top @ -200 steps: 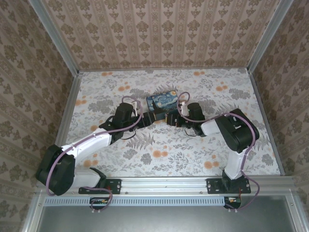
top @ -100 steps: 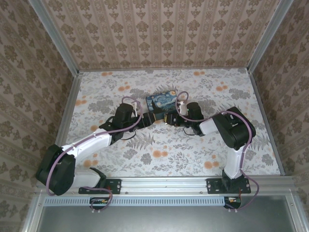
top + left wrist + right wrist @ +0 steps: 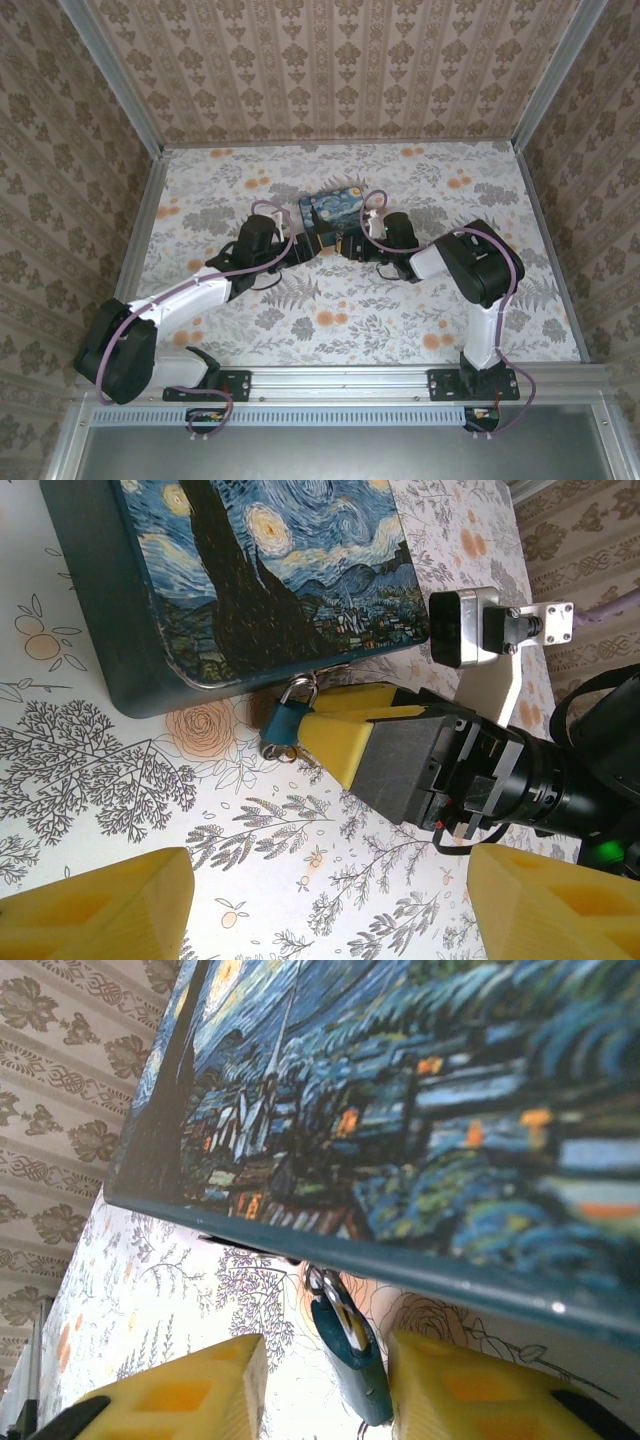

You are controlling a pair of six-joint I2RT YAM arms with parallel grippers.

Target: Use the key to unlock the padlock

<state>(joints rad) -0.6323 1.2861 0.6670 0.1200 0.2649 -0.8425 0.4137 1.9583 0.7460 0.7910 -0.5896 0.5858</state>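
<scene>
Looks like the steady-the-lock step: padlock (image 3: pixel 352 1355) sits between the fingers of the right gripper (image 3: pixel 325 1360), snug to one with a gap at the other, so jaws apart and not pinched yet, left gripper (image 3: pixel 325 880) wide open and empty facing it, next needs a gentle squeeze

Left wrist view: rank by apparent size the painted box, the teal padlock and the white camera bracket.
1. Rectangular Starry Night painted box
2. White metal camera bracket
3. Small teal padlock, clearly smallest
</scene>
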